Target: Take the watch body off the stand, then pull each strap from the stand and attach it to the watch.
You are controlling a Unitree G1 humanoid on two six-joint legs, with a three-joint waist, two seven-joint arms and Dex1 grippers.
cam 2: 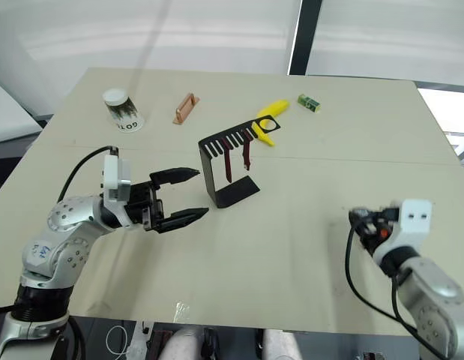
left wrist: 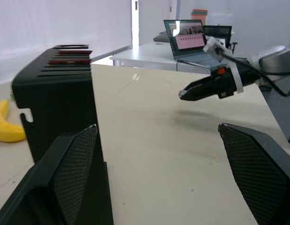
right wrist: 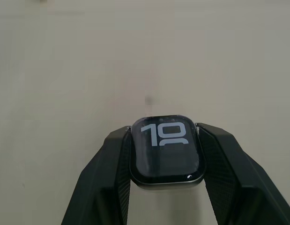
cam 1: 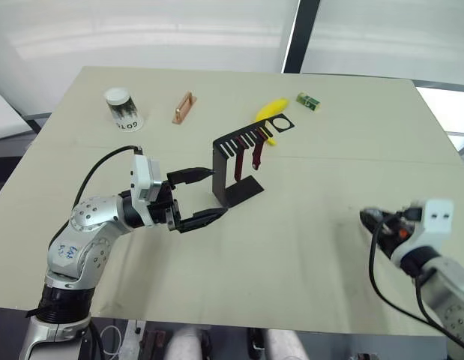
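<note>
The left arm reaches forward from the robot's left, elbow bent, forearm roughly level above the worktop (cam 1: 306, 240). Its left hand (cam 2: 185, 196) points toward the middle, the two black fingers spread wide apart with nothing between them. The right arm is bent low at the robot's right, its right hand (right wrist: 166, 159) clamped on the watch body (right wrist: 166, 153), fingers pressing both sides.

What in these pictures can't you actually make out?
- The straps: too small in the head views to tell which one has holes.
- The green box: its label is too small.
- The watch body: its lower edge and back are hidden between the right tool fingers.
</note>
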